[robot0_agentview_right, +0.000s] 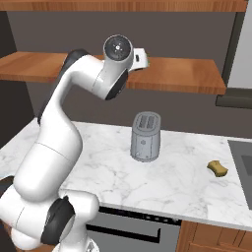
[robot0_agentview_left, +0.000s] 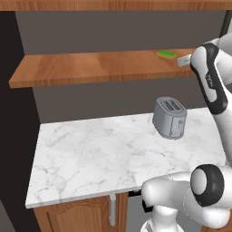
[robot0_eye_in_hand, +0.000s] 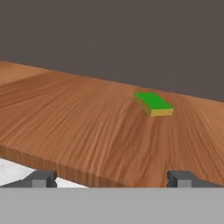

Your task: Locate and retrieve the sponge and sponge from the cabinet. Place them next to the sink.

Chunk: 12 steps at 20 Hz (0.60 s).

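Note:
A flat, bright green sponge (robot0_eye_in_hand: 153, 104) with a yellowish underside lies on the reddish-brown wooden cabinet shelf (robot0_eye_in_hand: 87, 122). In the left base view this green sponge (robot0_agentview_left: 166, 54) sits near the shelf's right end. My gripper (robot0_eye_in_hand: 111, 178) is open at the shelf's front edge, level with the board. The sponge is ahead of it and slightly right, with nothing between the fingers (robot0_eye_in_hand: 41, 178). My hand (robot0_agentview_right: 140, 57) is raised to the shelf (robot0_agentview_right: 172, 74). The olive-yellow sponge (robot0_agentview_right: 217, 168) lies on the marble counter, just left of the sink (robot0_agentview_right: 244, 157).
A grey toaster (robot0_agentview_left: 170, 118) stands on the white marble counter (robot0_agentview_left: 90, 154) under the shelf, below my hand. A second wooden board (robot0_agentview_left: 113, 4) runs above the shelf. A lower cupboard with an arched door (robot0_agentview_left: 77, 217) sits under the counter.

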### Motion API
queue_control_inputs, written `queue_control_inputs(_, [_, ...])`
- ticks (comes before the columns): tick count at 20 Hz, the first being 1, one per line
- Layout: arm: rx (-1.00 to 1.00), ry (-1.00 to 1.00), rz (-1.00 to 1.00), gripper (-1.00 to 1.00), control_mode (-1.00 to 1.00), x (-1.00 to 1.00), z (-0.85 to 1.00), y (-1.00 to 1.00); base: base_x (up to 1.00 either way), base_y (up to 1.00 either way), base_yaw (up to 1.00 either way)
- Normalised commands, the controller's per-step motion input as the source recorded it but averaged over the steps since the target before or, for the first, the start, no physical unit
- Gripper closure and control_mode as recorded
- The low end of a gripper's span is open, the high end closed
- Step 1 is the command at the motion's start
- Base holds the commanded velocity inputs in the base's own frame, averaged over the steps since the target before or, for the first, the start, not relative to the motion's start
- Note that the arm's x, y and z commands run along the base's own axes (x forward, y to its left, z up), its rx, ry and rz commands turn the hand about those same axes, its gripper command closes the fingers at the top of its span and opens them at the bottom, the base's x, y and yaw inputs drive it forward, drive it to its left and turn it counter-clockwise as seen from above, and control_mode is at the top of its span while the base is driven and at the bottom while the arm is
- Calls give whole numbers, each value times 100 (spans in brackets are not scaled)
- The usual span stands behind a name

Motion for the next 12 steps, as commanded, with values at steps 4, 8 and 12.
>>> queue_control_inputs(4, [-10, 6, 3, -100, -100, 58, 1, 0, 0, 0, 0])
queue_control_inputs(8, [-10, 3, -1, -100, -100, 60, 1, -3, 0, 0, 0])
queue_control_inputs(12, [-3, 0, -5, -100, -100, 44, 0, -6, 0, 0, 0])
